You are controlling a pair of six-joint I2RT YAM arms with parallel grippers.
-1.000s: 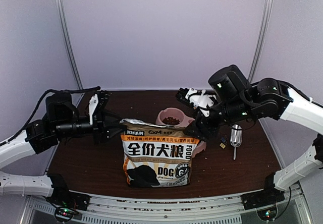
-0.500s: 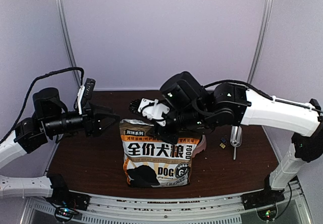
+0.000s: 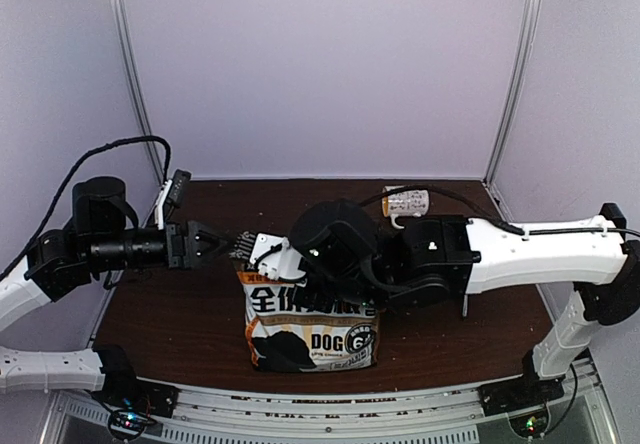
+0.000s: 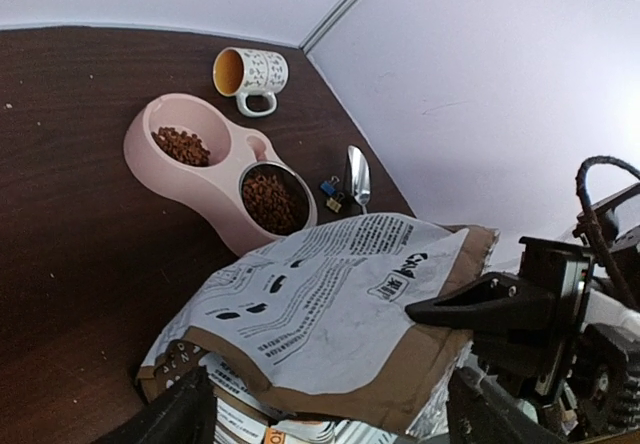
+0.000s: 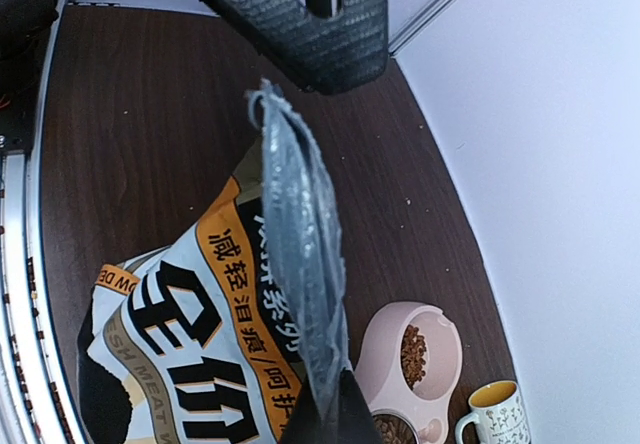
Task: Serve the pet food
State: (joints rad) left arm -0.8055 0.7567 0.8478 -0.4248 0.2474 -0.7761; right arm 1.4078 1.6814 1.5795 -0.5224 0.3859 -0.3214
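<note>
Bag (image 3: 312,329) top is now pinched by the right gripper (image 3: 262,256), come from the bowl (image 4: 180,179); left gripper (image 3: 228,241) opens wide. Food (image 4: 267,199) looks served.

Fixed high view facing the back wall (image 3: 320,64), 2 close wrist views from opposite sides, all sharing the bag (image 3: 312,336)

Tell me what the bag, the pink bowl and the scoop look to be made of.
Bag: printed plastic film outside, matte; its crinkled silver top edge suggests a foil lining.
Pink bowl: probably moulded plastic, smooth, dull sheen.
Scoop: metal, likely steel, by its mirror shine.
</note>
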